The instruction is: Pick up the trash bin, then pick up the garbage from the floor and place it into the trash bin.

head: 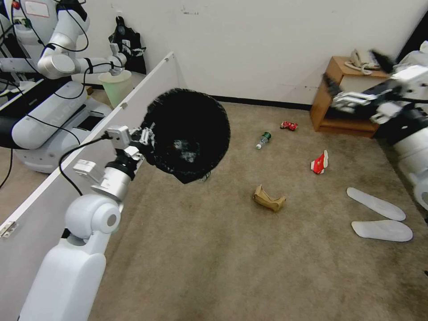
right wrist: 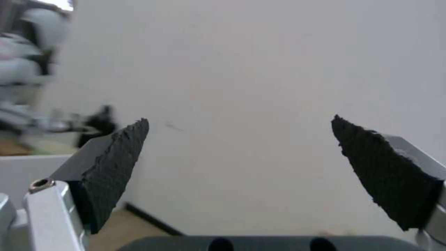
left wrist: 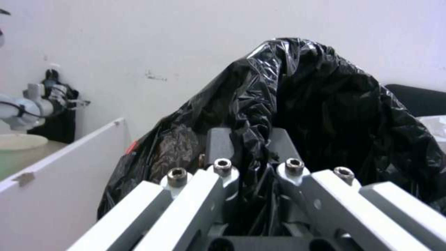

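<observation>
The trash bin [head: 187, 133] is held up in the air by the left gripper [head: 147, 138], well above the floor [head: 214, 249], with its black-lined mouth turned toward the head camera. In the left wrist view, the fingers [left wrist: 218, 146] are closed on the bin's rim, with the crinkly bag pinched between them. The right gripper [head: 352, 96] is raised at the right side, in front of a wooden cabinet [head: 343, 93]; its fingers [right wrist: 116, 164] are wide apart and nothing is held between them.

The garbage is spread on the floor: a bottle [head: 263, 139], a crushed red can [head: 289, 125], a red-white carton [head: 319, 162], a brown paper bag [head: 269, 199] and two white slippers [head: 379, 216].

For the step in hand, it is judged that the bin should be kept firmly clamped and its mouth turned more upward, so that litter can be dropped in without falling out. The right gripper should be lowered to one piece with its fingers kept open until they are around it.

The left arm is bent at the elbow, with the forearm reaching forward and up beside a white partition [head: 80, 169]. The right arm is stretched inward from the right edge.
</observation>
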